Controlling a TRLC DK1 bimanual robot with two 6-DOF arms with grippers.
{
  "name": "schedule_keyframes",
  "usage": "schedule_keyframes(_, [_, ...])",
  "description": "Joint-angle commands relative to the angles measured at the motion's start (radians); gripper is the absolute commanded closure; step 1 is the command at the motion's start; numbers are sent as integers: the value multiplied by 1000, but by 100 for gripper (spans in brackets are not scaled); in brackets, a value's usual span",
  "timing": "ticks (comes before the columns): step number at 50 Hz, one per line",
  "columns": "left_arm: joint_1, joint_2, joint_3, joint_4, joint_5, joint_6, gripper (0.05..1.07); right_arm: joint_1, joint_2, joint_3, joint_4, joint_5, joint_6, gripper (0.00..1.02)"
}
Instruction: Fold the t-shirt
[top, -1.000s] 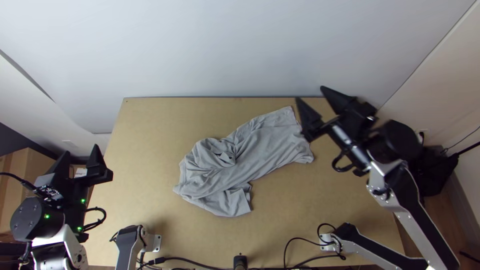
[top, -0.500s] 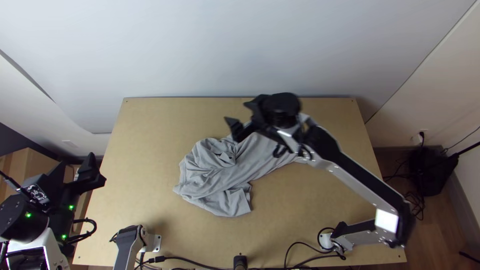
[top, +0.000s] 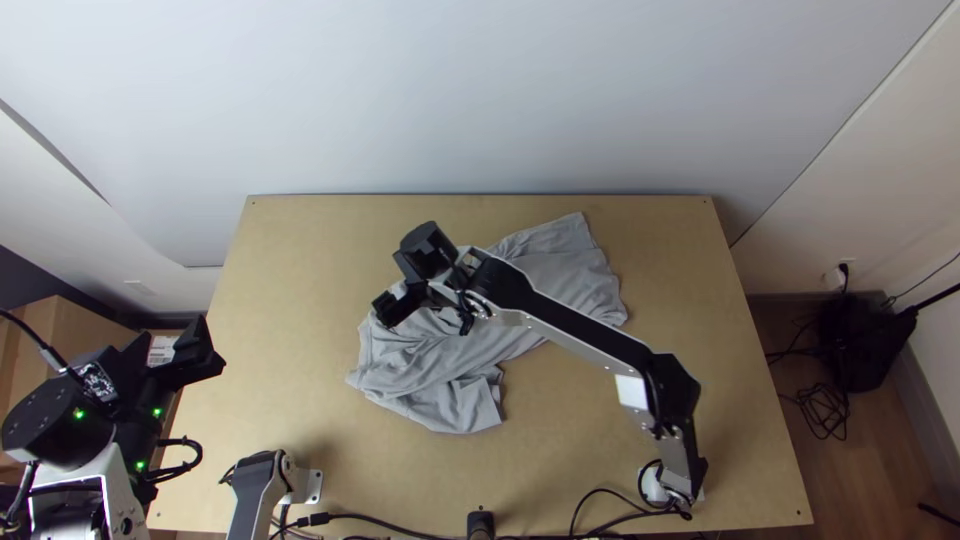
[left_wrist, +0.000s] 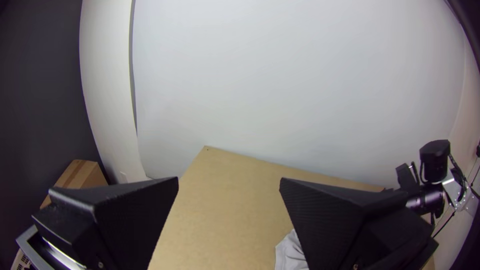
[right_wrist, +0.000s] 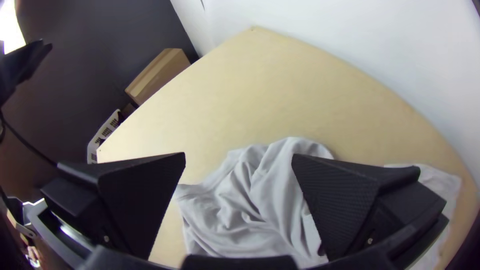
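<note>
Against 1 pale wall stands 1 wooden table, and on its middle lies 1 grey t-shirt, bunched and unfolded. Over it is the right gripper with its 2 fingers parted, which could pinch several layers together and drag the whole bundle, because the creases hide where 1 layer ends. Farther out, the left gripper, number 2 of 2, is spread and holds 0 cloth, near 1 cardboard box.

Soft light, dark fisheye corners
</note>
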Motion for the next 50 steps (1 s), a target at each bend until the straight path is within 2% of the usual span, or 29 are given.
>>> schedule_keyframes(1, [-3,-13,-13,-9,4,2,10,5,80,77,-37,-61,113,4])
schedule_keyframes(5, [-1,-13,-16,-12,2,5,10,4,123,106,-40,-98,167,4])
schedule_keyframes(17, [-1,-13,-54,-34,1,33,10,-6,273,260,-140,-123,271,4])
schedule_keyframes(27, [-1,-11,-70,-25,2,43,10,-10,327,261,-140,-195,300,5])
schedule_keyframes(36, [-1,-11,-88,-14,1,54,10,-15,373,261,-129,-196,306,5])
schedule_keyframes(50, [-1,-14,-97,3,-1,77,10,-79,449,278,-59,-183,305,5])
